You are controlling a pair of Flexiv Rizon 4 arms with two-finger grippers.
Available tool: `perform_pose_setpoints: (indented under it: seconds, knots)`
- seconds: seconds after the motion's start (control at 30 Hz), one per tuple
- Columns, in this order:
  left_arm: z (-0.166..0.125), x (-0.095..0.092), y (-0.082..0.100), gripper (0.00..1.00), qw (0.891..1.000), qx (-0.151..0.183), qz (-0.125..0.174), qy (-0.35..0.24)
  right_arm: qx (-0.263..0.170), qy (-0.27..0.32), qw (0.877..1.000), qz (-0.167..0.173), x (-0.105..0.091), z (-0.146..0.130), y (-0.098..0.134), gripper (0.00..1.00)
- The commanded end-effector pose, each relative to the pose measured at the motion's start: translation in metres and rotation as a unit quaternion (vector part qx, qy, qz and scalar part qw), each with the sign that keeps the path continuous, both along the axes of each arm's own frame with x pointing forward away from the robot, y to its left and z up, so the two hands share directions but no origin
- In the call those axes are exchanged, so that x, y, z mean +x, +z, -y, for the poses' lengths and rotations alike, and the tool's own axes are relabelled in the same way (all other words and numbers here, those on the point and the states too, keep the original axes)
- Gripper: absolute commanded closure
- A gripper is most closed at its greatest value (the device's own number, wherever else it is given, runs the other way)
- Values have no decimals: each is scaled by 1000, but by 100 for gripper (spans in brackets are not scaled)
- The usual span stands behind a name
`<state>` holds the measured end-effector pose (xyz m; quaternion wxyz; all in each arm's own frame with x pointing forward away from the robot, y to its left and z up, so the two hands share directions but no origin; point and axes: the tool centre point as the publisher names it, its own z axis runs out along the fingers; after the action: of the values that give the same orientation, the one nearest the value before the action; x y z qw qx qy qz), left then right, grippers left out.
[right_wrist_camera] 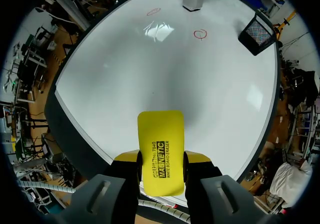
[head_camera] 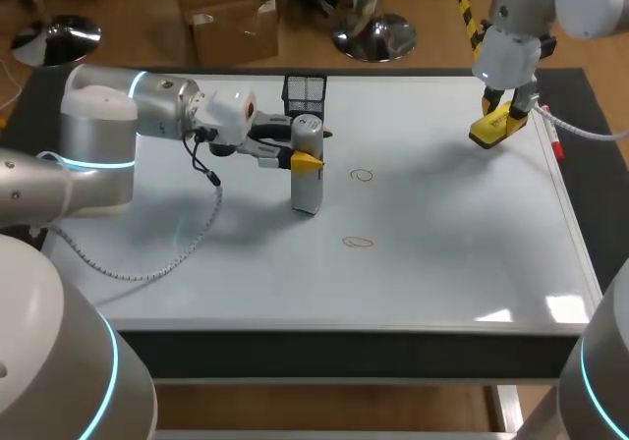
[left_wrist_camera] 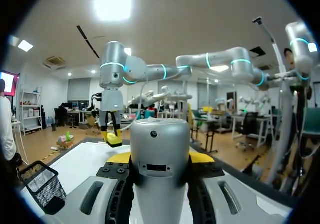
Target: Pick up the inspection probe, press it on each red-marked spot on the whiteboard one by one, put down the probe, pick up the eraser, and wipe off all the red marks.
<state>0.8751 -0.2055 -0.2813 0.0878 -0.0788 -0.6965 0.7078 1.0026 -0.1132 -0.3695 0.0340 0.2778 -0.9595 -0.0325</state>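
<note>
On the white whiteboard surface, the nearer red ring mark lies toward the front, with a second red ring at twelve o'clock from it. At nine o'clock from that one, the left hand clamps the upright silver cylindrical probe, which stands on the board. Farther off, at two o'clock, the right hand grips the yellow rectangular eraser over the board. A black mesh basket stands at the far edge.

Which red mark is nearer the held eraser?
The rear red mark, on the side of the mesh basket; the front red mark sits farther from the eraser.
</note>
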Motion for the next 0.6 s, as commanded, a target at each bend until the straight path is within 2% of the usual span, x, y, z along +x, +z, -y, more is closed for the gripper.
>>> perform_pose_setpoints:
  seconds: [0.03, 0.4, 0.6]
  knots:
    - [0, 2, -1, 100, 1000, 1, 1, -3, -2, 1, 1000, -1, 0, 1, 1, 100]
    - [-7, -4, 15, 100, 1000, 11, 2, 12, -2, 1, 1000, -1, 0, 1, 1, 100]
    - [-27, -9, 26, 100, 998, 16, -1, 56, -2, 1, 1000, -1, 0, 1, 1, 100]
